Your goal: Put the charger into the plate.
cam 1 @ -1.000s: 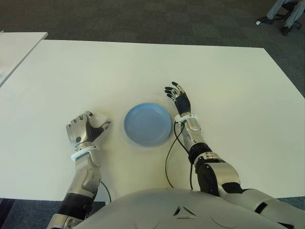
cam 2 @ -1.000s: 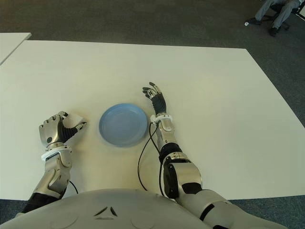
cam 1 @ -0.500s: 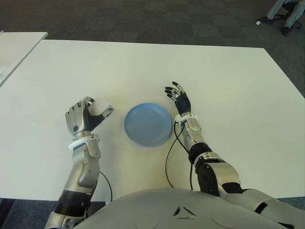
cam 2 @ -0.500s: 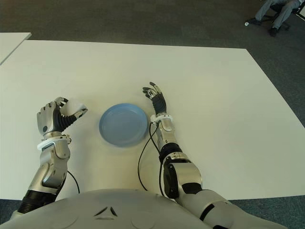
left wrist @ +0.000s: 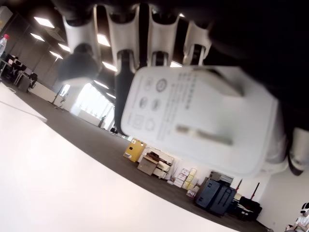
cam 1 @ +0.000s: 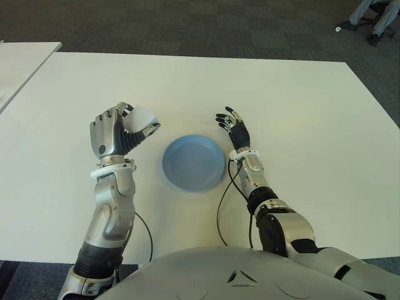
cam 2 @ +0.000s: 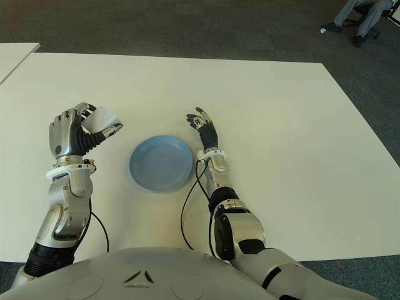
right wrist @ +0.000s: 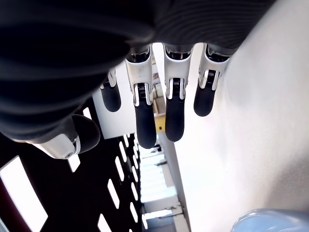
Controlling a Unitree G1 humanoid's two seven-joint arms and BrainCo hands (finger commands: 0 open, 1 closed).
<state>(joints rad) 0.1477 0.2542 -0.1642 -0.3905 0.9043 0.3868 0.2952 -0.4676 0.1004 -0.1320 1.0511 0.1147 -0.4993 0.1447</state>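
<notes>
My left hand [cam 1: 125, 129] is raised above the white table [cam 1: 300, 112], left of the blue plate [cam 1: 194, 162], with its fingers curled around a white charger [cam 1: 141, 118]. The left wrist view shows the charger [left wrist: 203, 123] close up, its printed face and flat prongs showing, held against the palm by the fingers [left wrist: 123, 63]. The plate is round, shallow and holds nothing. My right hand [cam 1: 234, 128] shows just right of the plate's far edge with its fingers [right wrist: 145, 116] spread and nothing in them.
Black cables [cam 1: 222, 206] run from my right forearm down past the plate's right side. A second white table's corner [cam 1: 25, 56] shows at the far left. A seated person's legs [cam 1: 375, 15] are at the far right, on the dark carpet.
My left hand has lifted the charger off the table and carried it up and a little right, toward the plate. The right hand has stayed where it was.
</notes>
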